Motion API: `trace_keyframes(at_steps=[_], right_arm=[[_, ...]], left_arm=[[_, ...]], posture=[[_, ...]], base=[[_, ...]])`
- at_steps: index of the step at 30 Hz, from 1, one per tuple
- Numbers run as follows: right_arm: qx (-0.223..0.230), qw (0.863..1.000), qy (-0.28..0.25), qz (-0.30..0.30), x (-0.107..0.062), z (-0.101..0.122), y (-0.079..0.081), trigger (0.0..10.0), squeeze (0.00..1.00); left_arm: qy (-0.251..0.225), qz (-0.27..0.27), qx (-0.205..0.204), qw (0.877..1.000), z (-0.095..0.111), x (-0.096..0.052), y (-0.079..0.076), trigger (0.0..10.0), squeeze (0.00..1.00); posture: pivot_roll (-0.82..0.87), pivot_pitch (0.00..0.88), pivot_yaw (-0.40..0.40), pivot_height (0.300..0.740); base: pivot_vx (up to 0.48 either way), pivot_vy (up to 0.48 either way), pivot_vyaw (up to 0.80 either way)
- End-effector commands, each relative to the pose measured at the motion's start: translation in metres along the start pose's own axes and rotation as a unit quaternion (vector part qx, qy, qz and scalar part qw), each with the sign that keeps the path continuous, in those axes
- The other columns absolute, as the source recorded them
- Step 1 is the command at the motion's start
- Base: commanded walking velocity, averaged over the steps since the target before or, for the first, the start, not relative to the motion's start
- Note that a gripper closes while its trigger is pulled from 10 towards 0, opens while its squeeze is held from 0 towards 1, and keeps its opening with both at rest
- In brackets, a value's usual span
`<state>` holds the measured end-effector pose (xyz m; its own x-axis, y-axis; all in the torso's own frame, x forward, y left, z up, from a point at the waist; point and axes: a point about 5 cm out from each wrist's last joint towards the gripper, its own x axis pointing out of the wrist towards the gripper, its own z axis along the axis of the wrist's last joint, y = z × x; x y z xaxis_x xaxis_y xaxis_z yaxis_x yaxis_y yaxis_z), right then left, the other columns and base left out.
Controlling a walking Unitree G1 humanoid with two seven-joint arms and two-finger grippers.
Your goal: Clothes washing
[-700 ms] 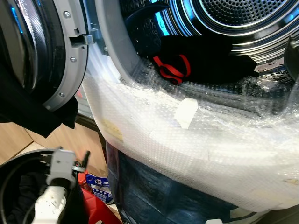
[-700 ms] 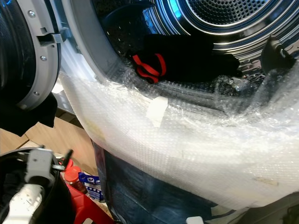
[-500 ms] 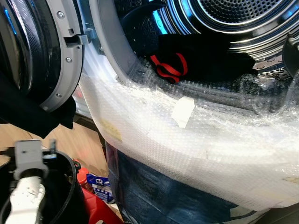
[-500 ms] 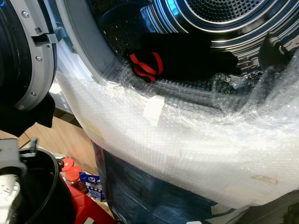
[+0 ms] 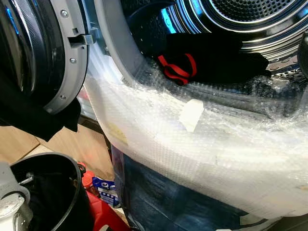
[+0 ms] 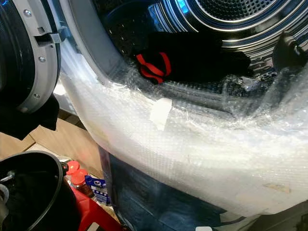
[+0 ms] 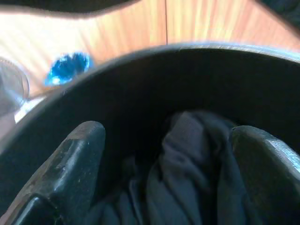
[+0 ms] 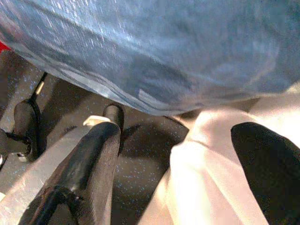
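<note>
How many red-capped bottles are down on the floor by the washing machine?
2. Both stand side by side between the black bucket and the washing machine: one red-capped bottle sits nearer the bucket, the other beside it. More may be hidden behind the bucket.

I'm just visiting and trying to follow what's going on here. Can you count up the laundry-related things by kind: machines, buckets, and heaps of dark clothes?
Washing machines: 1, the washing machine, door open, front wrapped in bubble wrap.
Buckets: 1, the black bucket on the floor.
Heaps of dark clothes: 2, the clothes in the drum, with a red strap, and the clothes in the bucket, which the left gripper reaches into.
Total: 4.
</note>
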<state>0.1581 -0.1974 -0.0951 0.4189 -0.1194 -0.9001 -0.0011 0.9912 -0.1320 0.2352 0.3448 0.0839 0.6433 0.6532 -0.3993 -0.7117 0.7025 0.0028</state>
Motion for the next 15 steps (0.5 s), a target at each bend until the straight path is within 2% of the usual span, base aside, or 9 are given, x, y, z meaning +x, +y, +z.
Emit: trace_keyframes(at_steps=[1,4,7,8,11,15], right_arm=[[0.003,1.0,0.013,-0.007,-0.001,-0.012,-0.005,10.0,0.0],[-0.005,1.0,0.017,-0.007,-0.001,-0.016,-0.006,10.0,0.0],[-0.014,1.0,0.014,-0.012,-0.002,-0.018,-0.008,10.0,0.0],[-0.017,1.0,0.01,-0.011,-0.001,-0.016,-0.008,10.0,0.0],[-0.011,1.0,0.007,-0.009,-0.001,-0.015,-0.007,10.0,0.0],[-0.03,1.0,0.005,-0.007,-0.001,-0.013,-0.006,10.0,0.0]], left_arm=[[0.035,0.006,-0.002,0.999,-0.009,0.005,0.01,10.0,1.0],[0.051,-0.008,0.004,0.999,-0.013,0.008,0.008,10.0,1.0],[0.045,-0.033,0.068,0.996,-0.011,0.012,0.002,10.0,1.0],[0.052,-0.043,0.076,0.995,-0.012,0.012,-0.001,10.0,1.0],[0.061,-0.048,0.076,0.994,-0.014,0.013,-0.002,10.0,1.0],[0.072,-0.068,0.086,0.991,-0.018,0.016,-0.007,10.0,1.0]], posture=[[0.07,0.108,0.028,0.74],[0.07,0.105,0.022,0.74],[0.05,0.105,0.023,0.74],[0.05,0.104,0.023,0.74],[0.04,0.104,0.022,0.74],[0.04,0.099,0.012,0.74]], base=[[0.0,0.0,0.0],[0.0,0.0,0.0],[0.0,0.0,0.0],[0.0,0.0,0.0],[0.0,0.0,0.0],[0.0,0.0,0.0]])
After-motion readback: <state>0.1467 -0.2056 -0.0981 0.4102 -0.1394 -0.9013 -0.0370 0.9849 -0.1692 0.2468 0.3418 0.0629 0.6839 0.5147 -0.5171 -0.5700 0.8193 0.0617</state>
